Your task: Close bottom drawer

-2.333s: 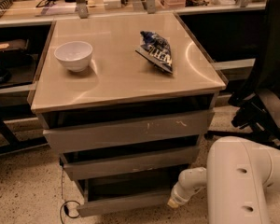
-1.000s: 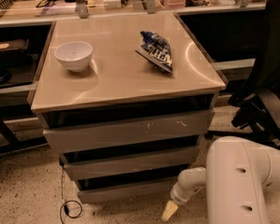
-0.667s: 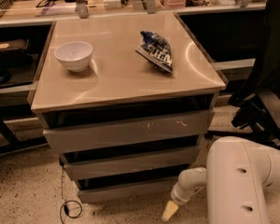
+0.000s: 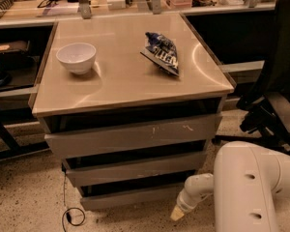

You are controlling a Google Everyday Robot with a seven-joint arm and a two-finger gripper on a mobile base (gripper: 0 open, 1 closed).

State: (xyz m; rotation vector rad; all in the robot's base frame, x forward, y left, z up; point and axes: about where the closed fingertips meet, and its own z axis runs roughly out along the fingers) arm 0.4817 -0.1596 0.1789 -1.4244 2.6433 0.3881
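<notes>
Hanging low below the front right corner of the counter [image 4: 125,88], the tool [image 4: 178,212] points its pale tan tip down toward the speckled floor [image 4: 24,197], just beside the right end of the bottom drawer [image 4: 130,197]; whether it is open or closed cannot be told. The bottom drawer sits lowest under the counter's front edge, pushed in so that only its plain grey front strip shows, with a dark gap above it and none of its floor visible. Above it lie the middle drawer [image 4: 135,167] and the taller top drawer [image 4: 130,135], whose front bears white scratches toward the right. The white arm [image 4: 253,187] bulks large off the counter's right edge, narrowing to the wrist that carries the tool. On the counter a white bowl [image 4: 76,57] stands near the left edge, and a blue snack bag [image 4: 162,53] lies toward the right edge, well apart from the bowl. A black cable [image 4: 72,217] loops on the floor below the front left corner, and a black chair [image 4: 275,100] stands past the right edge
</notes>
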